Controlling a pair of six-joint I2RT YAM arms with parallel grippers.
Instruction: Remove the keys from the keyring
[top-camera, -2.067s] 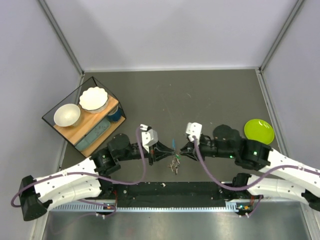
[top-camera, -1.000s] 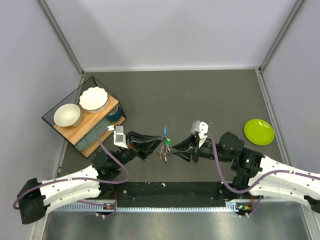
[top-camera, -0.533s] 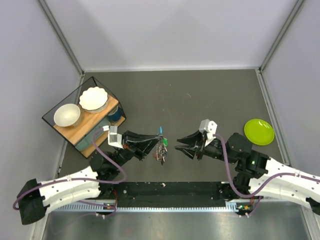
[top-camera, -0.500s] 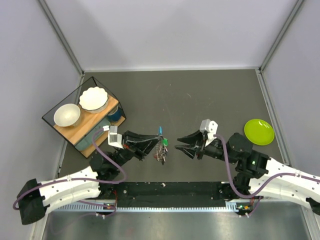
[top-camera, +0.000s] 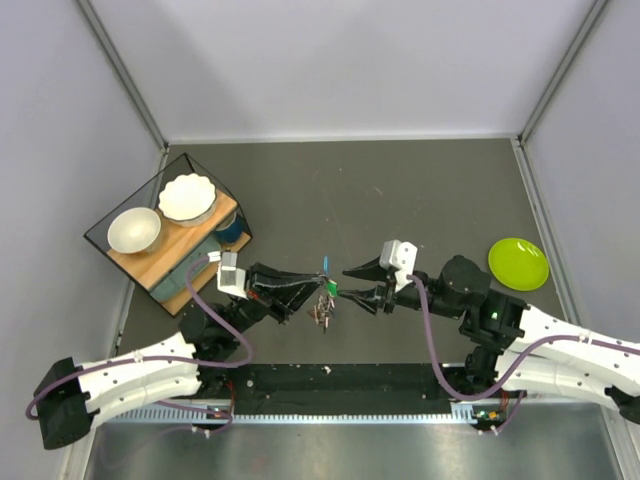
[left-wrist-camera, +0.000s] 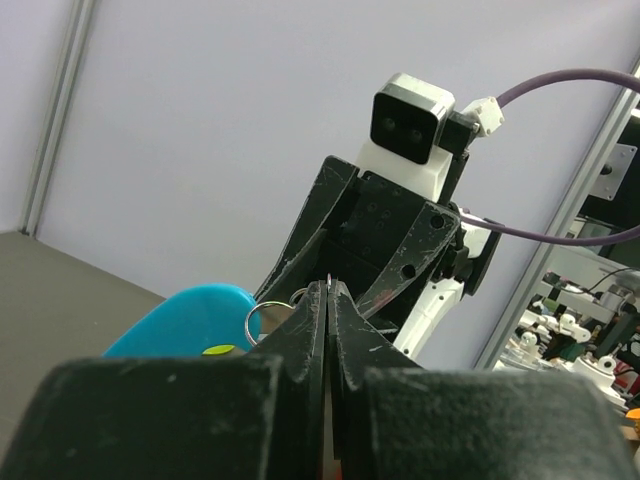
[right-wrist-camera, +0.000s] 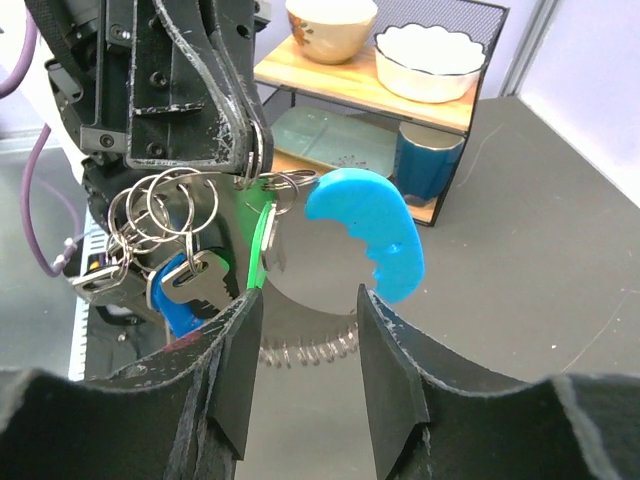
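Note:
My left gripper is shut on the thin keyring and holds it above the table. The keys hang below it, with a cyan tag and a green tag. In the right wrist view the left gripper pinches several wire rings; a silver key with a blue head, the green tag and the cyan tag hang from them. My right gripper is open; its left fingertip is next to the green tag. It also shows in the top view.
A black wire rack with two bowls and a blue cup stands at the left; it also shows in the right wrist view. A lime-green plate lies at the right. Grey walls close in the table.
My right gripper has moved left, back to the hanging keys, still open. The left gripper still holds the keyring, shifted slightly.

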